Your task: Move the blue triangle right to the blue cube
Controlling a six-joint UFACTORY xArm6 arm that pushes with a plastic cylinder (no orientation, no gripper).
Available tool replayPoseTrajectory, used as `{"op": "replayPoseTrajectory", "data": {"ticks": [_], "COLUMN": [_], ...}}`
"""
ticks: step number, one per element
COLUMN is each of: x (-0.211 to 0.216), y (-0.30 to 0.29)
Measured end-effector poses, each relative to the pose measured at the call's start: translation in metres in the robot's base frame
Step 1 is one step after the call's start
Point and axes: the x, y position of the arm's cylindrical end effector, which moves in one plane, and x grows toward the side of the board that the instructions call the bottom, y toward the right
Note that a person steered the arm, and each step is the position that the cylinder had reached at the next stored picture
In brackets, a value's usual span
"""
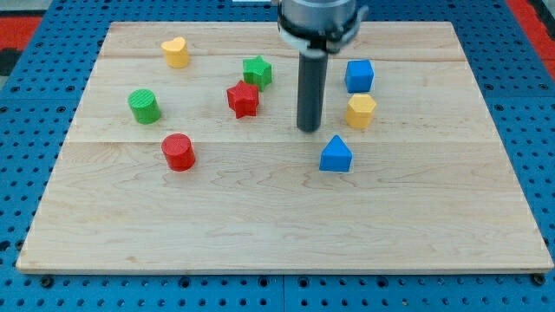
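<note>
Near the middle of the desk, a little toward the view's top and right, my tip rests on the pale wooden surface at the end of a straight dark rod that hangs down from a grey mount at the view's top edge. No jaws exist on this arm, so nothing opens, closes or grips; the rod simply stands upright. My tip is just up and left of the blue triangle, close to it but with a sliver of wood showing between them. Right of my tip sits the yellow hexagon block, and directly above that, nearly touching it, the blue cube. So the blue triangle lies below the blue cube, with the yellow hexagon block between them. Left of the rod, a red star and a green star sit close together. Farther left are a green cylinder, a red cylinder below it, and a yellow heart near the top. Light planks with faint seams running left to right make up the desk. Around it lies a blue pegboard floor dotted with holes, with red patches at both top corners.
</note>
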Motion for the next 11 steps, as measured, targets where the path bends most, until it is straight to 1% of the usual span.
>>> {"op": "replayPoseTrajectory", "data": {"ticks": [1,2,3,4,5,6,7,8,9,10,11], "x": [0.051,0.051,0.057,0.084,0.082,0.010,-0.025,0.014,0.057,0.048,-0.004], "y": [0.008,0.093,0.110,0.108,0.180,0.128,0.092,0.153,0.122,0.067,0.075]}}
